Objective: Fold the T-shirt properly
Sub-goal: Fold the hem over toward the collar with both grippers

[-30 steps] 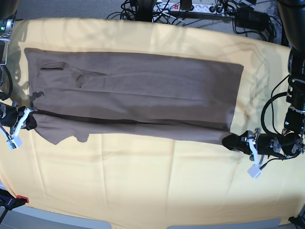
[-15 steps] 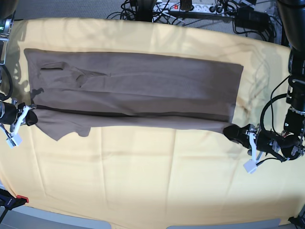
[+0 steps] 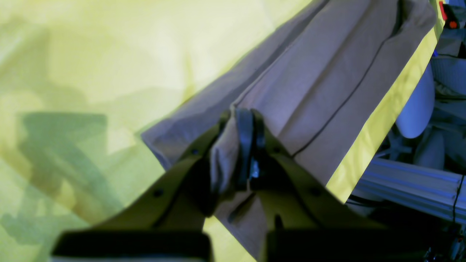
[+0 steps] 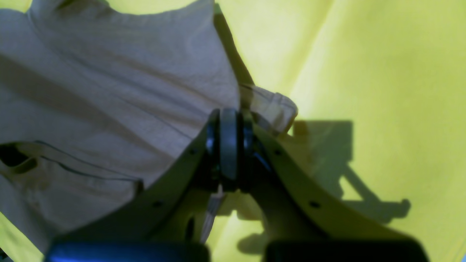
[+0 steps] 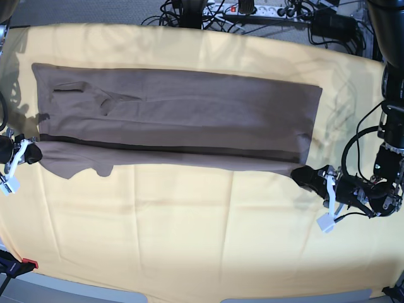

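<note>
The taupe T-shirt (image 5: 177,113) lies stretched sideways on the yellow cloth, folded into a long band with a dark crease along its near side. My left gripper (image 5: 302,175) is shut on the T-shirt's near right corner; the left wrist view shows the fabric (image 3: 327,72) bunched between the black pads (image 3: 244,145). At the opposite end my right gripper (image 5: 31,153) is shut on the near left edge, beside a sleeve flap (image 5: 79,167). In the right wrist view the T-shirt (image 4: 109,91) hangs left of the closed pads (image 4: 228,145).
A large pale yellow cloth (image 5: 189,233) covers the table under the T-shirt. Cables and a power strip (image 5: 252,9) run behind the far edge. The left arm's body and wiring (image 5: 385,158) stand at the right edge of the base view.
Both grippers have moved toward the far side with the T-shirt's near edge, the right one also outward to the left. The near flap now looks narrower.
</note>
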Available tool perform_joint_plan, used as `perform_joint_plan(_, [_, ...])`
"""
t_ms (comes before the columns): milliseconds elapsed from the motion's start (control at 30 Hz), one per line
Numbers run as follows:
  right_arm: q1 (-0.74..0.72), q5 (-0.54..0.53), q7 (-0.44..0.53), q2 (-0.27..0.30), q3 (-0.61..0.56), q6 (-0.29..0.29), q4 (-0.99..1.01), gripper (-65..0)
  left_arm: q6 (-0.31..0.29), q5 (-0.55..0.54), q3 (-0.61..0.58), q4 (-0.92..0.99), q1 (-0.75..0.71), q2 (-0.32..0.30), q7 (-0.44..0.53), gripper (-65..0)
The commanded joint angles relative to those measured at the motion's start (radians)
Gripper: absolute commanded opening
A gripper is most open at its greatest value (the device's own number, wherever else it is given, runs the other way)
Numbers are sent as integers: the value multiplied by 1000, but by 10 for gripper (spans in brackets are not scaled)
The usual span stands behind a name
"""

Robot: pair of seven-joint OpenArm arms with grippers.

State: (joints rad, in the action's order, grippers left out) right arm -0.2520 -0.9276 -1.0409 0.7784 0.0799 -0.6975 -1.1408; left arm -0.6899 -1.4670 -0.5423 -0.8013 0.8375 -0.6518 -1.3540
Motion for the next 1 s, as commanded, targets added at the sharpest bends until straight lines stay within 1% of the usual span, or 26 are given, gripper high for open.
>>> perform_joint_plan(0, [-21,-13,2,33,10,-1,-18,-650,-8,-17,8,-13,35,-16,-11,-650])
perform_joint_plan(167, [-11,-21,-19,39,10,-1,-18,-650,-8,-17,5,-13,33,-16,-33,-650])
perform_joint_plan(267, [-11,-48,-19,39,10,-1,-18,-650,-8,-17,0,-15,18,-16,-35,-650])
perform_joint_plan(467, [-5,-53,-19,39,10,-1,-18,-650,-8,-17,1,-95,-79,-22,-32,-650])
perform_joint_plan(633, [30,-68,-19,39,10,-1,-35,-650,-8,-17,2,-179,-100,-71,36,-650])
perform_joint_plan(800, [108,-66,-20,62,10,-1,-130,-650,-8,-17,2,-244,-101,-126,33,-650])
perform_joint_plan(967, [156,-67,-38,88,10,-1,-224,-650,-8,-17,2,-299,-130,-151,17,-650])
